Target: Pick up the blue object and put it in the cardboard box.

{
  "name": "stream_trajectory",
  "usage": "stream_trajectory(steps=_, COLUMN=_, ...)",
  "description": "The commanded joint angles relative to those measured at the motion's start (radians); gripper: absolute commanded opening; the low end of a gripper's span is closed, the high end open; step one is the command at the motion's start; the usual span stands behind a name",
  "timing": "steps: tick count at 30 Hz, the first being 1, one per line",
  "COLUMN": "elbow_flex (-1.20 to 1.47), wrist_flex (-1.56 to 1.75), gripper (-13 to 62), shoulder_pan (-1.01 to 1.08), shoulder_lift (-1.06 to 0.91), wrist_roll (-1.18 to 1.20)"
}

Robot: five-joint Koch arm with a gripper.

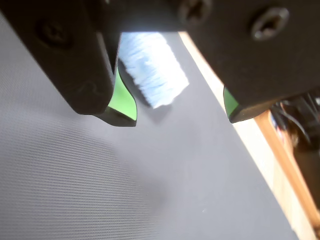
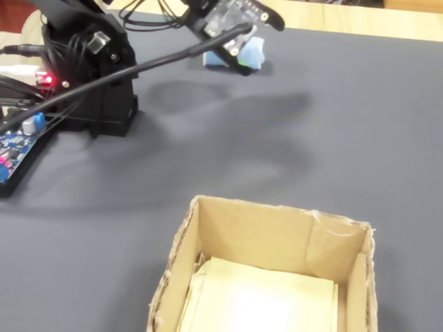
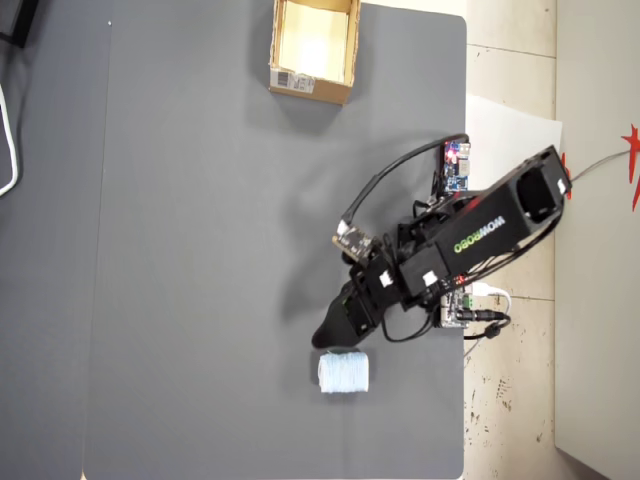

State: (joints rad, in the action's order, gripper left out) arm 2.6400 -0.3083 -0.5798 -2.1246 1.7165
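The blue object (image 1: 152, 67) is a pale blue, ribbed roll lying on the dark grey mat. In the wrist view it sits between my two green-padded jaws, closer to the left one and a little beyond the tips. My gripper (image 1: 180, 112) is open, with a wide gap and nothing held. In the overhead view the gripper (image 3: 332, 338) hovers just above the roll (image 3: 343, 372) near the mat's lower right. The cardboard box (image 3: 313, 50) stands open at the top of that view, far from the arm. In the fixed view the box (image 2: 277, 235) is in the foreground and the roll (image 2: 255, 52) at the back.
The arm's black base (image 2: 90, 76) stands at the left of the fixed view with cables and a small blue circuit board (image 2: 14, 142) beside it. A wooden table edge (image 1: 280, 150) runs along the mat's right side in the wrist view.
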Motion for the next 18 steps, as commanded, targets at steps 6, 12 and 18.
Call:
stream_trajectory(steps=6, elbow_flex=-0.313, wrist_flex=-0.218, gripper=33.5, shoulder_pan=-0.132, shoulder_lift=0.048, wrist_roll=0.353)
stream_trajectory(steps=12, elbow_flex=-0.414, wrist_flex=-0.298, gripper=33.4, shoulder_pan=-0.272, shoulder_lift=0.130, wrist_roll=0.377)
stream_trajectory(steps=18, elbow_flex=-0.414, wrist_flex=-0.291, gripper=33.4, shoulder_pan=-0.307, shoulder_lift=0.238, wrist_roll=0.379)
